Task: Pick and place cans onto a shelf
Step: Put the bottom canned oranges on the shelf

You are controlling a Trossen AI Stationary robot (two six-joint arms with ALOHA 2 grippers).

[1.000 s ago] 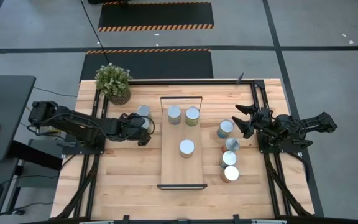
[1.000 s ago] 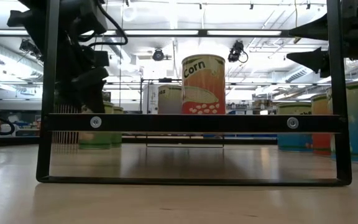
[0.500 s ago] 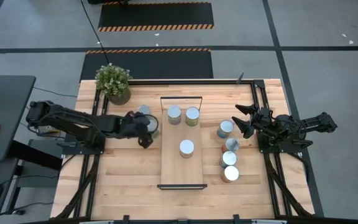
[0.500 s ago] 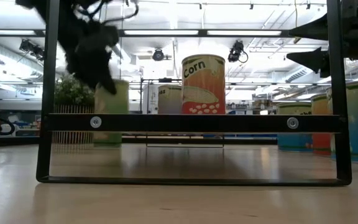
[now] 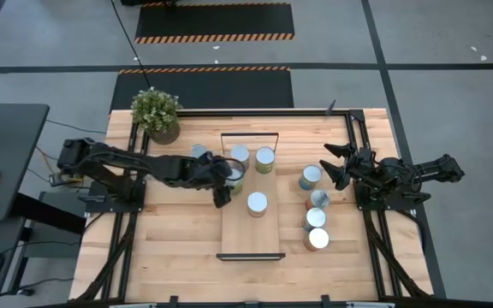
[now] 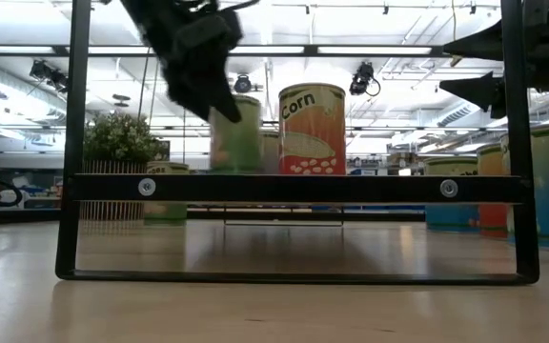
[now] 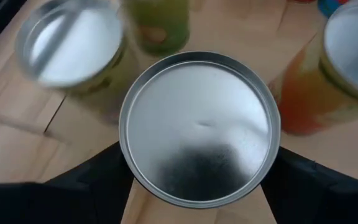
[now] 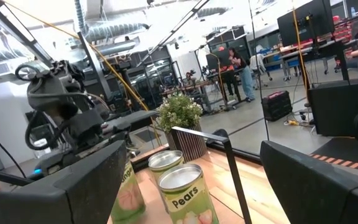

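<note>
Cans read "Corn" [image 6: 312, 129] and "Pears" [image 8: 185, 195]; left gripper [image 5: 227, 175] jaws grip a green can [image 7: 199, 128], right gripper [image 5: 336, 164] jaws open.

A green can [image 5: 234, 171] is held above the left edge of the shelf [image 5: 252, 241]. Three cans stand on the shelf; four others stand on its right side.

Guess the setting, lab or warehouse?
Likely a robotics lab in an open industrial hall: exposed ceiling ducts, hazard-striped floor mats, more workstations with people behind. The left gripper carries a can over the shelf.
</note>
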